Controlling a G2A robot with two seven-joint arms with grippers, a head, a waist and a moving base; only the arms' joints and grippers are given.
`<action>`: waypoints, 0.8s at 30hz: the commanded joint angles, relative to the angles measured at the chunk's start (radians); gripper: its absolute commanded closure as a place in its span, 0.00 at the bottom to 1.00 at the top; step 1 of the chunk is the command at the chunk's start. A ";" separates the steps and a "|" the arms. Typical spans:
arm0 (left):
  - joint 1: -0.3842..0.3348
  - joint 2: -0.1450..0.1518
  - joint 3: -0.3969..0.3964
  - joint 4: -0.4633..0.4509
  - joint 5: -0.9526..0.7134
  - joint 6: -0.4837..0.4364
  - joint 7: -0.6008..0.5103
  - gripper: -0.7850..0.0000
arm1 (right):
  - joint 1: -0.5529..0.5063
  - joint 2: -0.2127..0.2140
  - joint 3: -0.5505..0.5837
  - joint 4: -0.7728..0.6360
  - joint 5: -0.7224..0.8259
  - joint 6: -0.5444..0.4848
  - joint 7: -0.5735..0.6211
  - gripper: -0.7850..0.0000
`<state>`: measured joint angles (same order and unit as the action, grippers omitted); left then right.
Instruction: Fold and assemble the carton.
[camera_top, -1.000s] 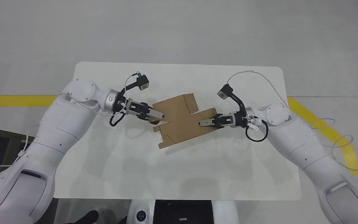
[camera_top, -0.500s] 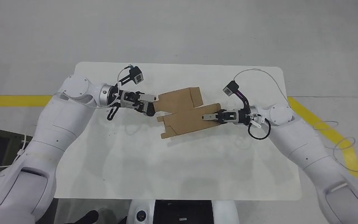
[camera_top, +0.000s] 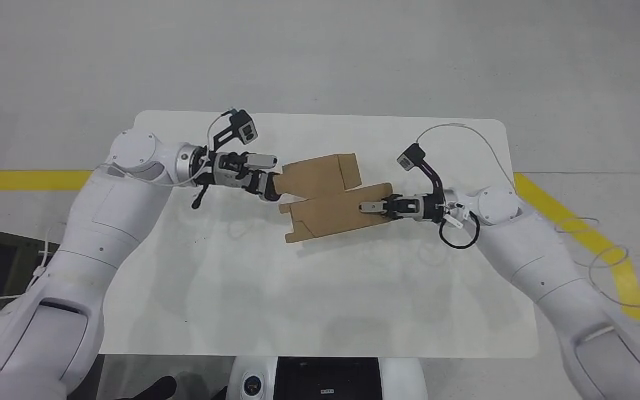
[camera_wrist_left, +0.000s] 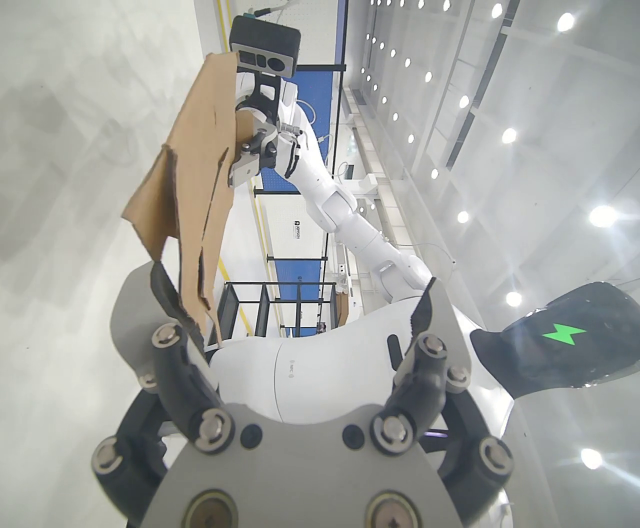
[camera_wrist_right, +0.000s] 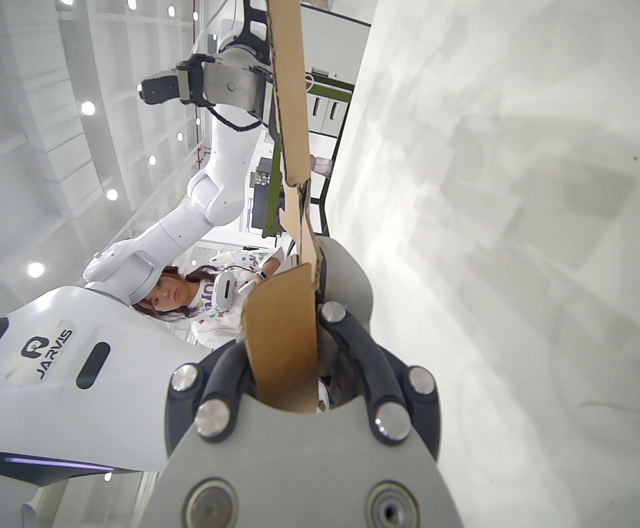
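A yellow line (camera_top: 40, 180) is painted on the grey floor (camera_top: 320, 50) beyond the table's left edge. Over the middle of the white table (camera_top: 300, 300), nearer its far edge than its near edge, the flattened brown carton (camera_top: 322, 195) is held above the surface between the two arms. At its left edge the left hand (camera_top: 272, 187) is found spread wide. One finger (camera_wrist_left: 170, 305) is laid against a corner of the cardboard, while the other finger (camera_wrist_left: 432, 315) stands well apart from it, so nothing is gripped there. At the carton's right end the right hand (camera_top: 368, 208) is clenched on a flap, which is seen pinched between its fingers in the right wrist view. Nothing is placed between the hands and the carton, and the sheet's slits and loose flaps are left hanging unfolded.

A thin pale cable (camera_top: 455, 127) is arched over the table's far right corner, well apart from the carton. Whether it touches the table cannot be told. A second stretch of yellow line (camera_top: 572, 222) is seen past the right edge. Behind the arms, rows of ceiling lights (camera_wrist_left: 509, 135), blue wall panels (camera_wrist_left: 320, 85) and a black frame rack (camera_wrist_left: 280, 310) are shown.
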<state>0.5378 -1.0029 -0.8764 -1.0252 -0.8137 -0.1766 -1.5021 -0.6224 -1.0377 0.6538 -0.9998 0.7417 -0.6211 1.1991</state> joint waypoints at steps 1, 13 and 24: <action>0.000 -0.001 -0.007 -0.006 -0.004 0.005 -0.004 0.00 | -0.001 -0.004 0.001 0.003 -0.007 -0.001 -0.001 1.00; -0.005 -0.023 0.001 -0.025 0.038 -0.006 0.080 0.00 | -0.005 -0.026 0.005 -0.017 -0.016 0.000 0.000 1.00; 0.000 -0.033 -0.002 0.007 0.101 -0.006 0.131 0.00 | -0.016 -0.028 0.032 -0.024 -0.031 0.001 0.001 1.00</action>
<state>0.5380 -1.0350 -0.8768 -1.0209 -0.7189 -0.1829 -1.3761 -0.6378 -1.0654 0.6836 -1.0233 0.7129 -0.6199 1.2003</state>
